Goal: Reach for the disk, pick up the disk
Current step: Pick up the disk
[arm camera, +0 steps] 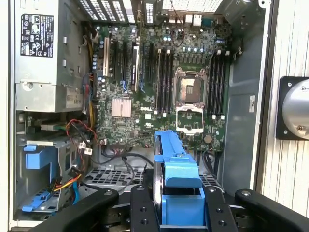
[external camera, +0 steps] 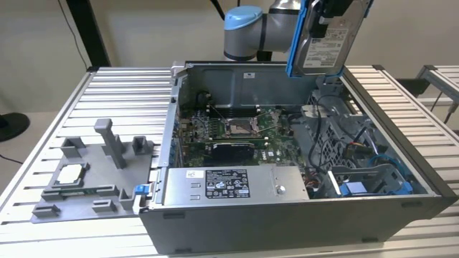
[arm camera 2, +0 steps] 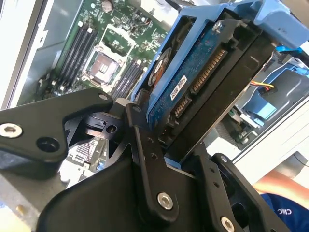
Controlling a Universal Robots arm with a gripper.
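Exterior view: the disk hangs upright in the air at about 1 o'clock in the frame, well above the open computer case, its white label facing the camera and its blue bracket running down the edge on the exterior view's left. The gripper grasps it from above, fingers clenched on the drive; the arm's grey and blue joint sits just beside it, at 9 o'clock from the disk. Second wrist view: black fingers clamp the disk on both sides, its blue circuit-board face and connector edge turned toward the lens, the bracket wrapping its far end. First wrist view: the bracket stands between the two black fingers, the motherboard spread out beyond it. Inside the case the motherboard lies flat near the middle, with the grey metal power supply box at 6 o'clock from it and a blue drive bay at roughly 4 o'clock. A grey fixture tray rests on the slatted table at 9 o'clock from the case, carrying a small white square chip.
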